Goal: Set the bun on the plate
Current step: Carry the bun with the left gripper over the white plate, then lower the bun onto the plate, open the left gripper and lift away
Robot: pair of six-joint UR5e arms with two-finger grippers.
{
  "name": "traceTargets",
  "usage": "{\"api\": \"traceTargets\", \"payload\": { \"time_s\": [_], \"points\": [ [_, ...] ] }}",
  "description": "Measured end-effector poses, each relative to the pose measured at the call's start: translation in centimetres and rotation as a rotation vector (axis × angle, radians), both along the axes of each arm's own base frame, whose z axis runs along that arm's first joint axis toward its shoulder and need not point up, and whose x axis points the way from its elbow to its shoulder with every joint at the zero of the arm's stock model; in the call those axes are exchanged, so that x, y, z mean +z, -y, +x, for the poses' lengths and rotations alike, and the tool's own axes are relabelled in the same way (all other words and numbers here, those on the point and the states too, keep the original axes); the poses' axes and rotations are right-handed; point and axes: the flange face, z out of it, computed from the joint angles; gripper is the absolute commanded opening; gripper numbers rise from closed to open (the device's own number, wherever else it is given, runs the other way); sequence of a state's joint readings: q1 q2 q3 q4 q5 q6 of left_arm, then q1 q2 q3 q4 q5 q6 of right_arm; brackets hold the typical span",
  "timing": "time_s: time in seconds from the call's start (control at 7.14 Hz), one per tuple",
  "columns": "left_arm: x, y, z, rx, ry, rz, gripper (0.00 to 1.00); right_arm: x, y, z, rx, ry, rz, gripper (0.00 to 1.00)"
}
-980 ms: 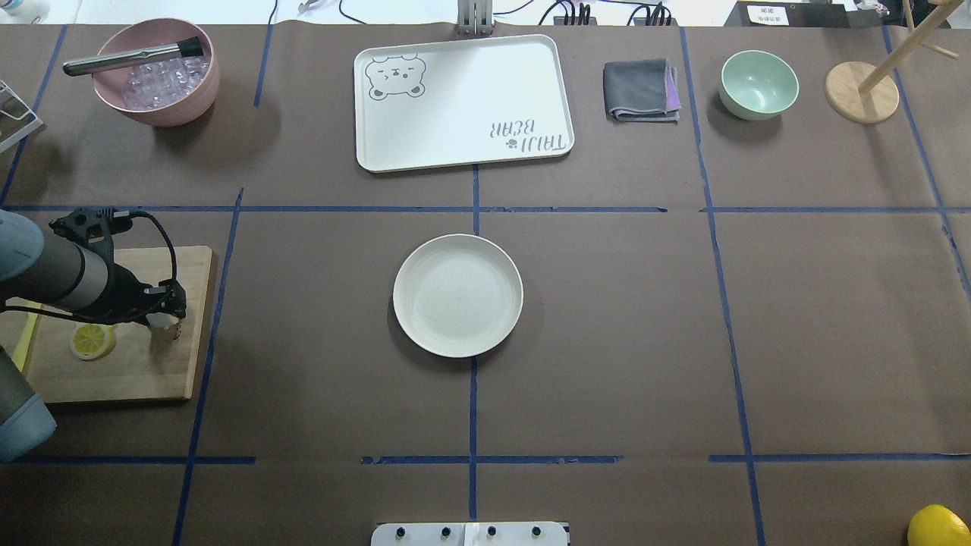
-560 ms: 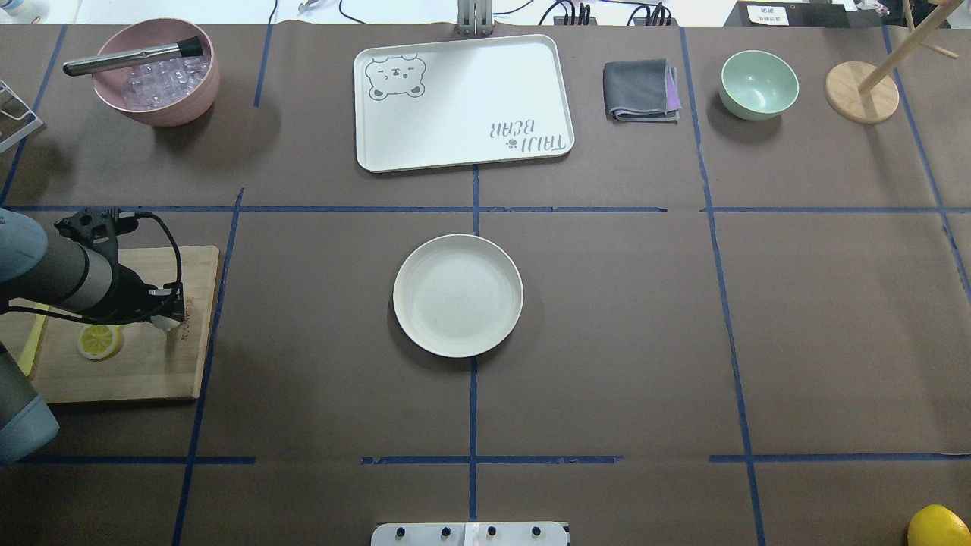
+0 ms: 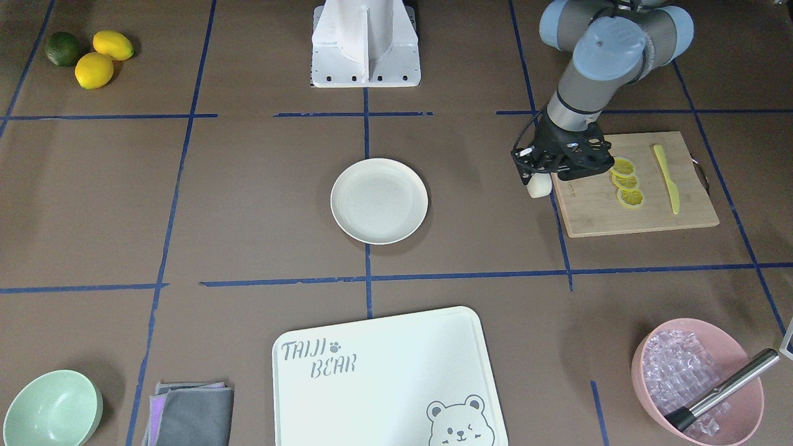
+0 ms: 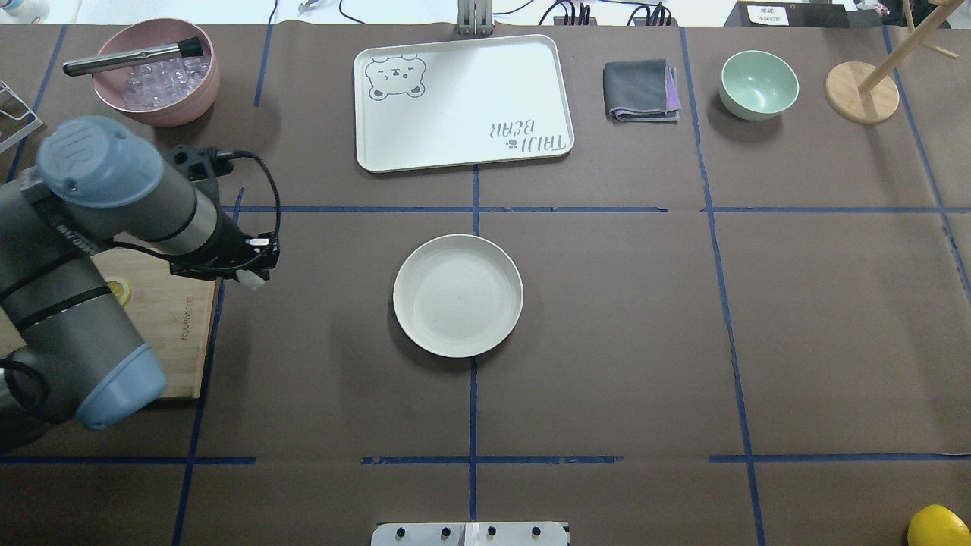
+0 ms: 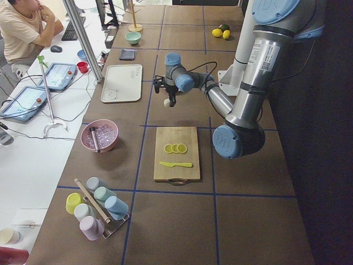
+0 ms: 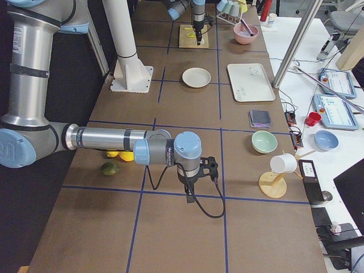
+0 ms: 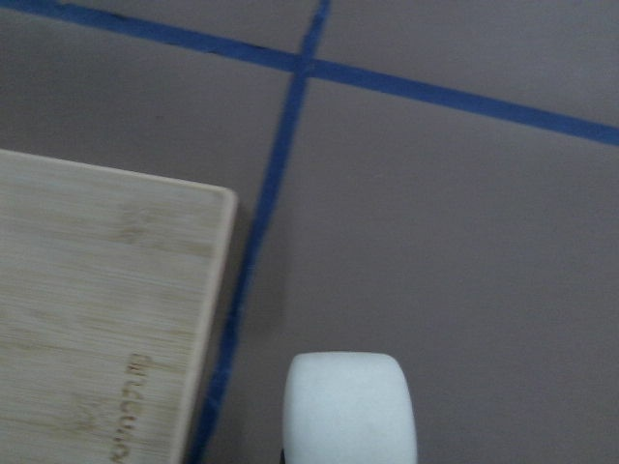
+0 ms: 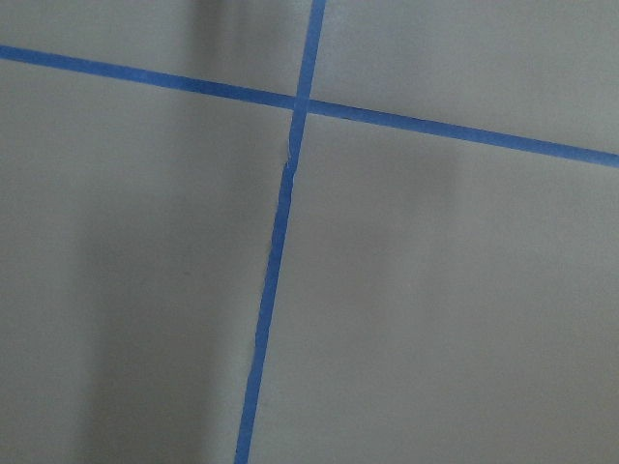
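The bun (image 3: 538, 186) is a small white rounded lump, and my left gripper (image 3: 538, 179) is shut on it. It hangs above the brown table just past the edge of the wooden cutting board (image 3: 626, 220), as the overhead view shows for the bun (image 4: 252, 278) and the left gripper (image 4: 254, 273). The left wrist view has the bun (image 7: 350, 406) at the bottom with the board corner (image 7: 97, 319) beside it. The round cream plate (image 4: 457, 295) lies empty mid-table, well to the right of the bun. My right gripper (image 6: 189, 190) shows only in the exterior right view, empty, and I cannot tell whether it is open or closed.
Lemon slices (image 3: 626, 181) and a yellow knife (image 3: 668, 179) lie on the cutting board. Along the far edge stand a pink bowl of ice (image 4: 155, 72), a bear-print tray (image 4: 463, 102), a folded cloth (image 4: 641, 89) and a mint bowl (image 4: 758, 83). Whole lemons (image 3: 102, 56) sit near the right arm.
My left arm has lifted the bun off the cutting board and carried it to the right, past the board's edge and toward the plate. The plate has not moved.
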State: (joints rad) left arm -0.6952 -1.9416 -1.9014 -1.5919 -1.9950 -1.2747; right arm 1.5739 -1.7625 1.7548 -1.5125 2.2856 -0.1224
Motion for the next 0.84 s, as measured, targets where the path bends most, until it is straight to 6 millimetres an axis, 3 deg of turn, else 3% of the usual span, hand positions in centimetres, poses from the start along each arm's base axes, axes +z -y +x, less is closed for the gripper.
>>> {"api": "traceTargets", "payload": {
  "time_s": [0.14, 0.42, 0.7, 0.84],
  "points": [
    [-3.7, 0.0, 2.9, -0.001, -0.003, 0.022, 0.36, 0.0, 0.0, 0.0, 0.001, 0.0, -0.002, 1.0],
    [-9.1, 0.1, 9.4, -0.007, -0.003, 0.063, 0.36, 0.1, -0.1, 0.0, 0.003, -0.002, -0.005, 1.0],
    [-12.4, -0.3, 16.9, 0.025, 0.022, 0.081, 0.39, 0.1, -0.1, 0.0, 0.004, -0.001, -0.006, 1.0],
    [-13.0, -0.8, 19.6, 0.045, 0.034, 0.08, 0.72, 0.1, -0.1, 0.0, 0.004, -0.001, -0.006, 1.0]
  ]
}}
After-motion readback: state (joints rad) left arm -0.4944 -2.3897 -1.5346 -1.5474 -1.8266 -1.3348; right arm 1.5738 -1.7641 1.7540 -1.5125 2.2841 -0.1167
